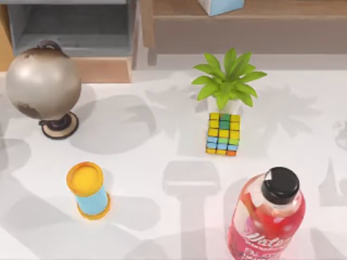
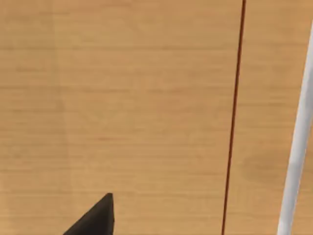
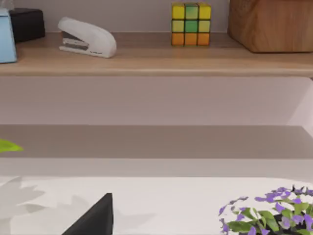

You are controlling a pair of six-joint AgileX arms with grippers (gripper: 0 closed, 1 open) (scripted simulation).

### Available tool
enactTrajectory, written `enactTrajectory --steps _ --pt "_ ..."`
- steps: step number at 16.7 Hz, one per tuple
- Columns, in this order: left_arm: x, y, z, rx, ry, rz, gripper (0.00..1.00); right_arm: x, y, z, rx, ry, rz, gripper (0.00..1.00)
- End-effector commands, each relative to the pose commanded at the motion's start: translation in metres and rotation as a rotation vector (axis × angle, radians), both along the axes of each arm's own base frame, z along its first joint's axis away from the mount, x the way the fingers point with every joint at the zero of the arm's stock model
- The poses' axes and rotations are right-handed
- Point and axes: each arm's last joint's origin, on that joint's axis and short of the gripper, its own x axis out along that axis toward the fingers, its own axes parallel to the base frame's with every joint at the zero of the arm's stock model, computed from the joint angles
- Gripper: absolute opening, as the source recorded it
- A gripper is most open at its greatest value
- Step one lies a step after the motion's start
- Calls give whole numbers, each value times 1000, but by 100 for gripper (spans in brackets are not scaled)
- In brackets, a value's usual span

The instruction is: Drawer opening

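White table [image 1: 162, 216] holds a red-liquid bottle [image 1: 265, 222]; both arms' fingers' spread cannot be told.

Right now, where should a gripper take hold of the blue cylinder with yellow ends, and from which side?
Grip the blue cylinder at its blue middle, between the wider yellow rims, coming in level from the top view's left. It stands upright on the table with free space around it, and the rims would probably stop slipping.

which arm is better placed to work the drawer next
Left, probably. The left wrist view looks straight at a wooden panel from close up, likely the drawer unit at the table's left rear. The right wrist view faces a shelf with a stapler.
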Motion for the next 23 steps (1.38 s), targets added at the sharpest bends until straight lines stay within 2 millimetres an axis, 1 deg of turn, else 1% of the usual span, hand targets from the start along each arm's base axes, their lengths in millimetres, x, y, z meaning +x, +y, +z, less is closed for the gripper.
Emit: enactTrajectory --steps 4,8,21,22,23 --pt "16 0 0 0 0 0 100 0 0 0 0 0 0 100" --pt "18 0 0 0 0 0 100 0 0 0 0 0 0 100" --pt "18 0 0 0 0 0 2 0 0 0 0 0 0 100" --pt "18 0 0 0 0 0 0 0 0 0 0 0 0 100" --pt "18 0 0 0 0 0 0 0 0 0 0 0 0 100"
